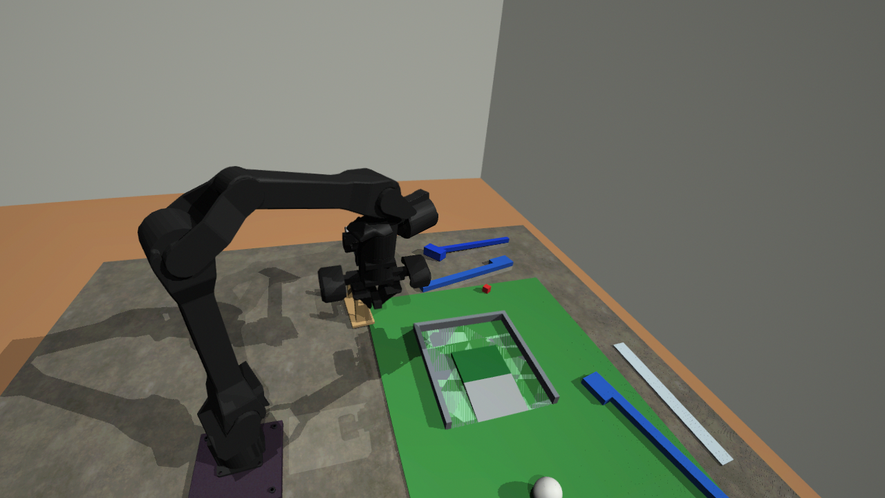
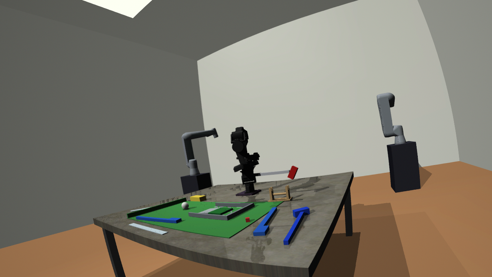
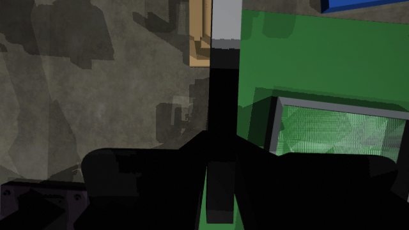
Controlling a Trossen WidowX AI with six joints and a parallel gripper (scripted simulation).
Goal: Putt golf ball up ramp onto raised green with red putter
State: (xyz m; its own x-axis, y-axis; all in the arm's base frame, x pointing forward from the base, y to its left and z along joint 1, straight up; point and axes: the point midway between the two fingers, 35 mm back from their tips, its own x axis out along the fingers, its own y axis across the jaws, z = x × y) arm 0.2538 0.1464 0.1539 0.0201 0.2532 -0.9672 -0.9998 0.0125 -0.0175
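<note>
My gripper (image 1: 373, 299) (image 2: 252, 175) (image 3: 215, 136) is shut on the black grip of the red putter (image 2: 292, 172) (image 3: 223, 92). It holds the putter level in the air above the wooden stand (image 1: 360, 317) (image 2: 279, 194) (image 3: 199, 38). The putter's grey shaft and red head point away from the arm; the arm hides them in the top view. The white golf ball (image 1: 547, 487) (image 2: 185, 205) lies on the green mat (image 1: 556, 321) (image 2: 206, 227) (image 3: 319, 57), at its end far from the gripper. The grey ramp (image 1: 498, 397) leads up to the raised green (image 1: 479, 362) (image 2: 220, 211) inside a grey frame (image 1: 460, 318) (image 2: 237, 204).
Two blue putters (image 1: 467, 245) (image 1: 470, 272) (image 2: 265, 222) (image 2: 295, 224) lie beyond the mat, a third blue putter (image 1: 649, 430) (image 2: 158, 219) on it. A small red cube (image 1: 487, 288) (image 2: 247, 219), a white strip (image 1: 671, 402) (image 2: 147, 228) and a yellow block (image 2: 198, 197) lie about.
</note>
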